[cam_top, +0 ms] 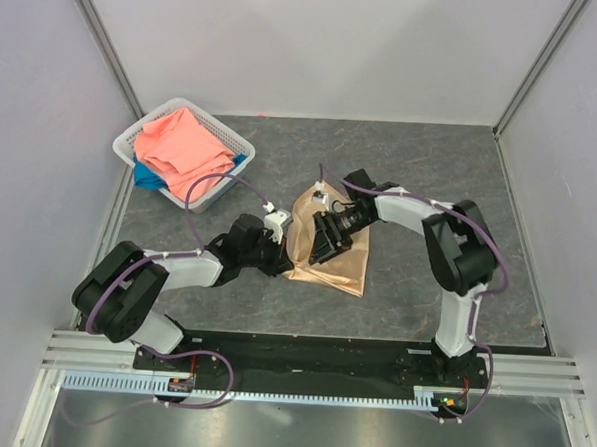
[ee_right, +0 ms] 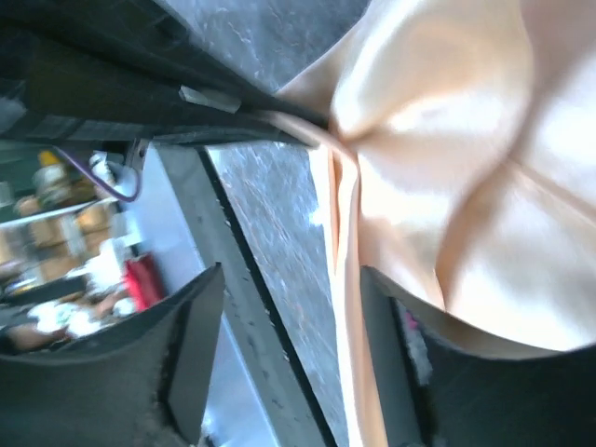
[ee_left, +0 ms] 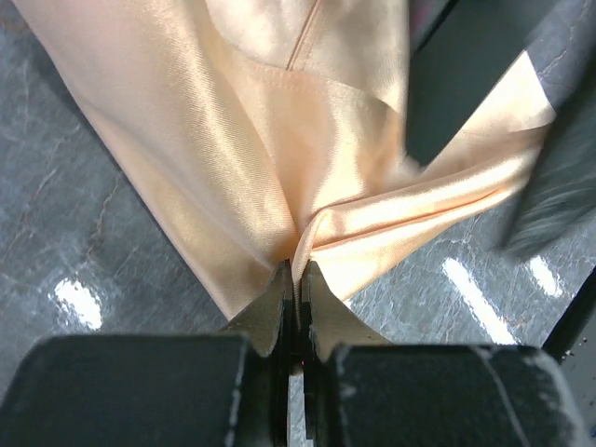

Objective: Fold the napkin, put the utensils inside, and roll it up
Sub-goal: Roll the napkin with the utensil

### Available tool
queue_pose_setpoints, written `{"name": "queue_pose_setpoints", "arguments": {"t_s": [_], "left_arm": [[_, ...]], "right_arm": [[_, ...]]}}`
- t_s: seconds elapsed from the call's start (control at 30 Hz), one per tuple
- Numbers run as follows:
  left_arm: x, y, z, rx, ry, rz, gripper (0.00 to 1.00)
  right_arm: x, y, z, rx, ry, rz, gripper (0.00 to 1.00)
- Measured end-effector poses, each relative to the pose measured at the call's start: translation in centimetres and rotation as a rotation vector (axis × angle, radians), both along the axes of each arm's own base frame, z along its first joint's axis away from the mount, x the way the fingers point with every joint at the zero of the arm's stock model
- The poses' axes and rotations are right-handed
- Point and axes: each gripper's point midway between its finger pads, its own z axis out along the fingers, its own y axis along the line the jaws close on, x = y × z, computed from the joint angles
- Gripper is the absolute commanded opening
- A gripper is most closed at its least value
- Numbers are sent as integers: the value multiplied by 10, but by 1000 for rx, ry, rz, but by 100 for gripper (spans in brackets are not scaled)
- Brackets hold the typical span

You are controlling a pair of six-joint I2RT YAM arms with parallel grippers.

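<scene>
The napkin [cam_top: 334,267], a shiny peach-gold cloth, lies bunched and partly folded on the grey table between my two arms. My left gripper [cam_top: 282,241] is at its left edge. In the left wrist view the left gripper [ee_left: 298,276] is shut on a raised fold of the napkin [ee_left: 270,140]. My right gripper [cam_top: 322,247] hovers over the cloth. In the right wrist view the right gripper [ee_right: 293,279] is open, nothing clamped, with one finger [ee_right: 382,326] beside the napkin [ee_right: 447,140] edge. The utensils are out of view.
A white basket [cam_top: 200,108] stands at the back left, holding a coral-pink cloth [cam_top: 182,147] and a blue cloth [cam_top: 146,178]. White walls close the table on three sides. The arm bases sit on the black rail at the near edge.
</scene>
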Motion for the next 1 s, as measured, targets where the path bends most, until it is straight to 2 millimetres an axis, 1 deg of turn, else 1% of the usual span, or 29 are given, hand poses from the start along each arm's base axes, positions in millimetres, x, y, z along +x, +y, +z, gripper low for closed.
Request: {"name": "queue_pose_setpoints", "arguments": {"t_s": [0.13,0.2,0.33,0.47,0.57,0.67,0.83,1.0], "left_arm": [[0,1,0,9,40,23,2],[2,2,2,10,61,36,2],[7,5,6,2,109,71,2],[11,5,9,-9,159,86,2],[11,4,6,-13,208,89,2],[10,5,5,-12,247,95,2],[10,8,7,-24,285,106,2],[9,10,5,-25,309,113,2]], "right_arm": [[5,-21,29,-12,-175,-67,76],[0,-31,39,-28,-271,-95,77],[-12,-45,45,-122,-515,-131,79],[-22,-44,50,-190,-745,-129,80],[-19,-42,47,-243,-857,-123,80],[-17,-39,39,-305,-942,-90,80],[-24,-33,20,-372,-997,2,79],[-34,-30,3,-412,-1013,88,75]]}}
